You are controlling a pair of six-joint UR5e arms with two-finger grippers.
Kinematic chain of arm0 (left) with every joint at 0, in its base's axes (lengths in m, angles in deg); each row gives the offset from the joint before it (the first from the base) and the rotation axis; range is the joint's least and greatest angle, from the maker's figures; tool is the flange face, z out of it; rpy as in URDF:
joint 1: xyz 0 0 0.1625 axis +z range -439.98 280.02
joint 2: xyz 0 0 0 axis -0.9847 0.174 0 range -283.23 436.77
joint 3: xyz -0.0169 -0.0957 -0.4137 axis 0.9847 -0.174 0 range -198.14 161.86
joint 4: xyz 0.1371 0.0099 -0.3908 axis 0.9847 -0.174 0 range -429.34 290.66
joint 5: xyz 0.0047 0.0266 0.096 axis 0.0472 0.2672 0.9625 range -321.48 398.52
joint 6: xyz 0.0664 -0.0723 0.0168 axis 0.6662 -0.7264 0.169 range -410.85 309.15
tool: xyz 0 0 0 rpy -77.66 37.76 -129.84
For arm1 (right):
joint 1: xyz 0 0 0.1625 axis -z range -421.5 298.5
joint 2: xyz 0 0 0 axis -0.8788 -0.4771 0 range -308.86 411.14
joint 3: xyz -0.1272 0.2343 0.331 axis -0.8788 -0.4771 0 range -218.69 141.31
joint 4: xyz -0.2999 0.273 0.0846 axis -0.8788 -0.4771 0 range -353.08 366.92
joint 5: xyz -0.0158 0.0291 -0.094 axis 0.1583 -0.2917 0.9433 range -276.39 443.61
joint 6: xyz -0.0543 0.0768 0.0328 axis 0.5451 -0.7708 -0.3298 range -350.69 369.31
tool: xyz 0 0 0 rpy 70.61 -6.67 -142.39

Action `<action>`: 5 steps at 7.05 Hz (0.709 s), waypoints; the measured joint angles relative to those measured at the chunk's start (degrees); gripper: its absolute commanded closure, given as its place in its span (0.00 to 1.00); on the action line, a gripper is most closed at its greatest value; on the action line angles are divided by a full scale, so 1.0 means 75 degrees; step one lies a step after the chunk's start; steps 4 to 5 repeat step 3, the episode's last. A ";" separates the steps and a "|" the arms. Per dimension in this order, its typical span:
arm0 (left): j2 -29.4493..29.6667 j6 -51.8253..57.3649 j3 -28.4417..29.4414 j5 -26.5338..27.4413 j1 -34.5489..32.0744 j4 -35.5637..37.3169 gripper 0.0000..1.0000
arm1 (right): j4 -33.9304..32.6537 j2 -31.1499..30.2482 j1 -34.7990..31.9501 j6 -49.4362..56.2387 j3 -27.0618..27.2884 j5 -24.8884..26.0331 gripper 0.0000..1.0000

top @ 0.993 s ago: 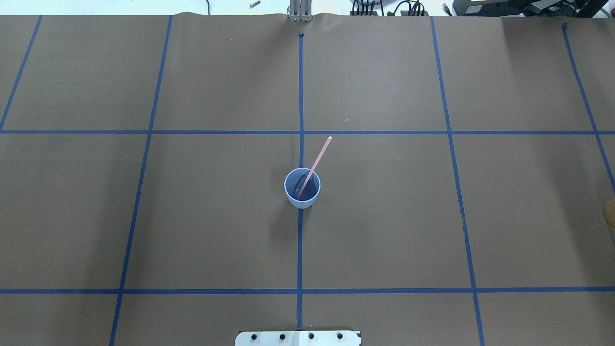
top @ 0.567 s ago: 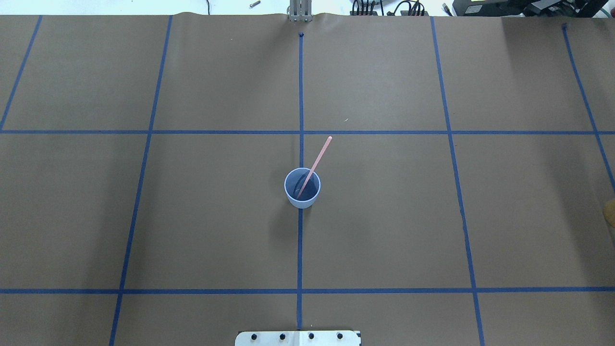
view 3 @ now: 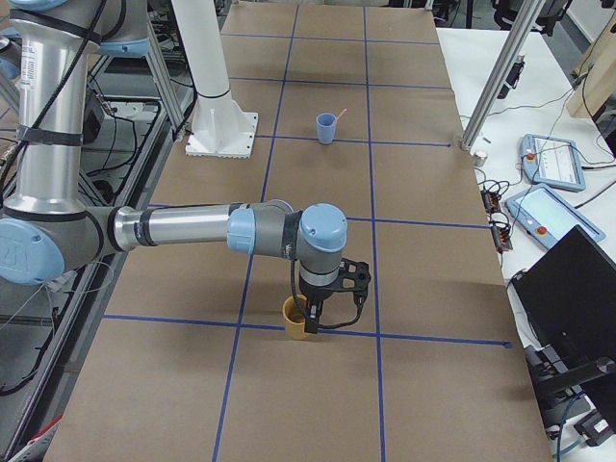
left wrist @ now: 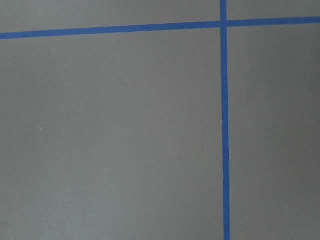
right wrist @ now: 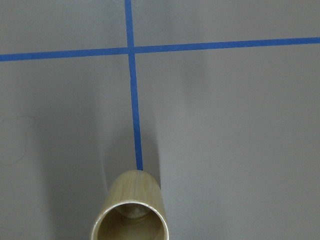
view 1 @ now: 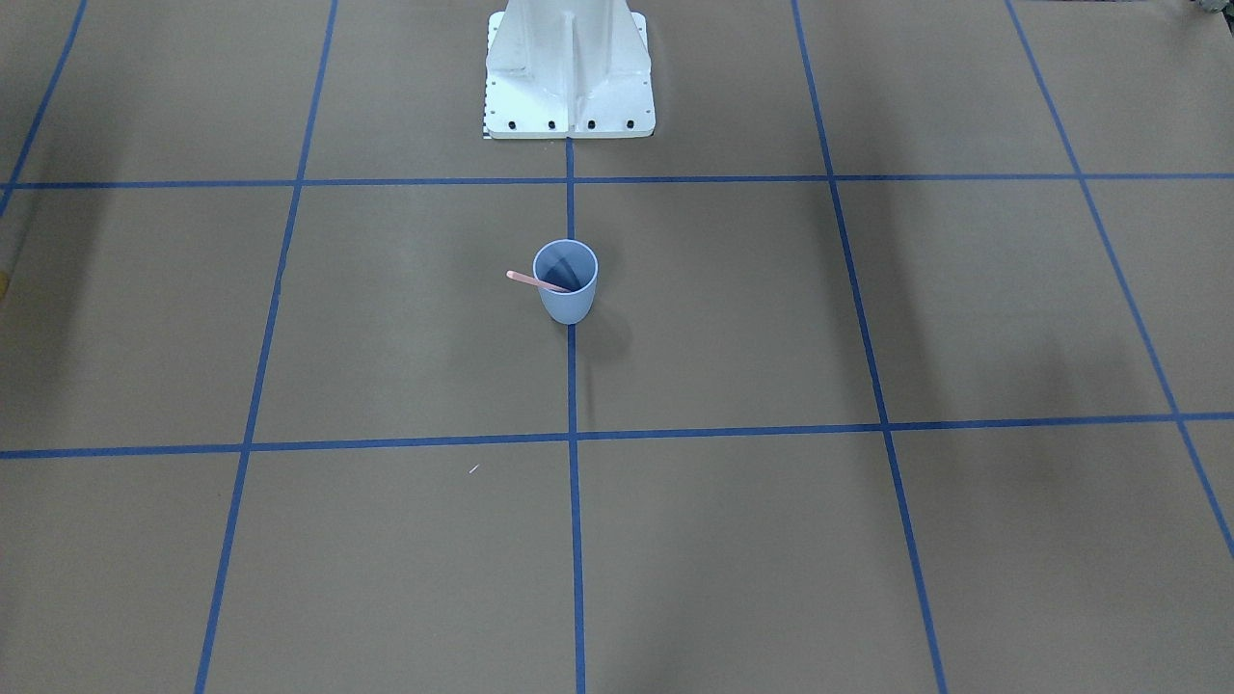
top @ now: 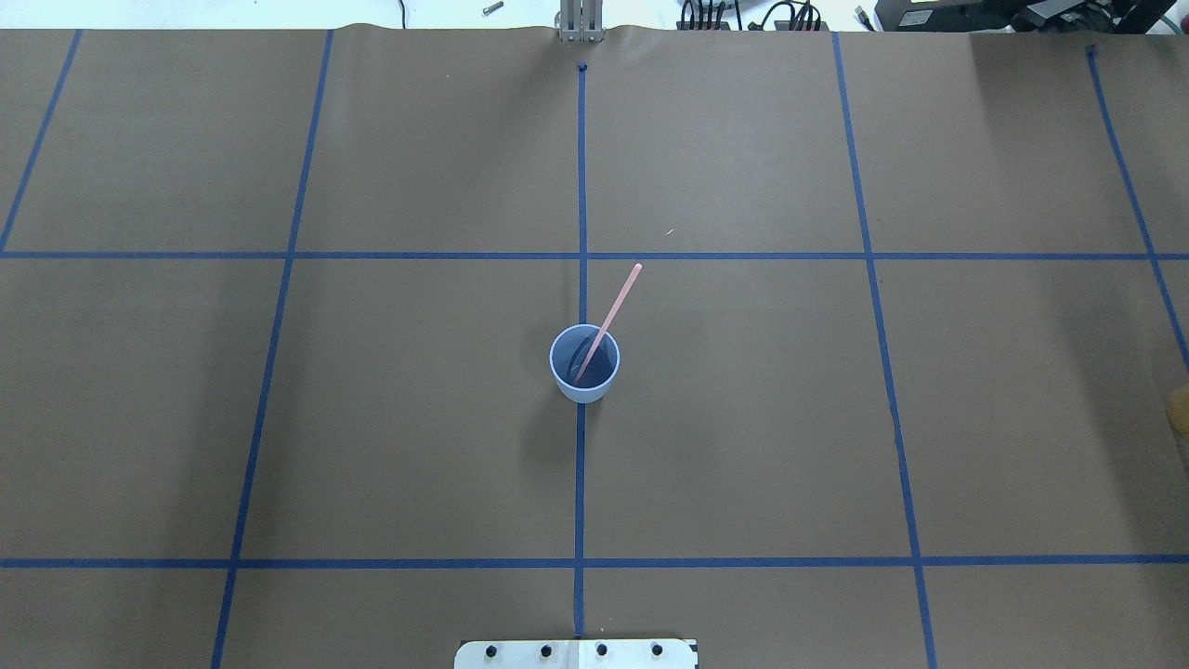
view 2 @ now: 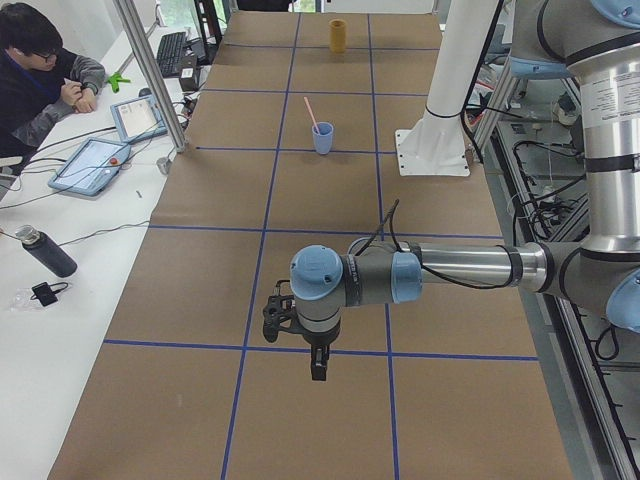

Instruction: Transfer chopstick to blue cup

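The pale blue cup point(top: 584, 364) stands upright on the centre tape line of the brown table; it also shows in the front view point(view 1: 566, 281) and both side views point(view 2: 323, 138) point(view 3: 326, 128). The pink chopstick point(top: 613, 311) leans inside it, its upper end sticking out over the rim point(view 1: 525, 279). My left gripper point(view 2: 318, 370) hangs over bare table far from the cup, and I cannot tell if it is open or shut. My right gripper point(view 3: 311, 325) hangs right at a tan cup, also far from the blue cup, state unclear.
A tan bamboo-like cup point(view 3: 295, 318) stands at the right end of the table, seen from above in the right wrist view point(right wrist: 130, 212). The white robot base point(view 1: 569, 72) is at the near edge. An operator point(view 2: 40, 70) sits beside tablets.
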 measured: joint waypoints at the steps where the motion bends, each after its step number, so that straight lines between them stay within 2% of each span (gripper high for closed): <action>1: -0.0038 0.0000 -0.0003 -0.0002 0.0005 -0.0003 0.01 | 0.0001 -0.0013 0.0009 0.0000 0.0003 0.0000 0.00; 5: -0.0105 0.0005 -0.0009 -0.0008 0.0009 -0.0010 0.01 | 0.0001 -0.0021 0.0032 0.0000 0.0005 0.0000 0.00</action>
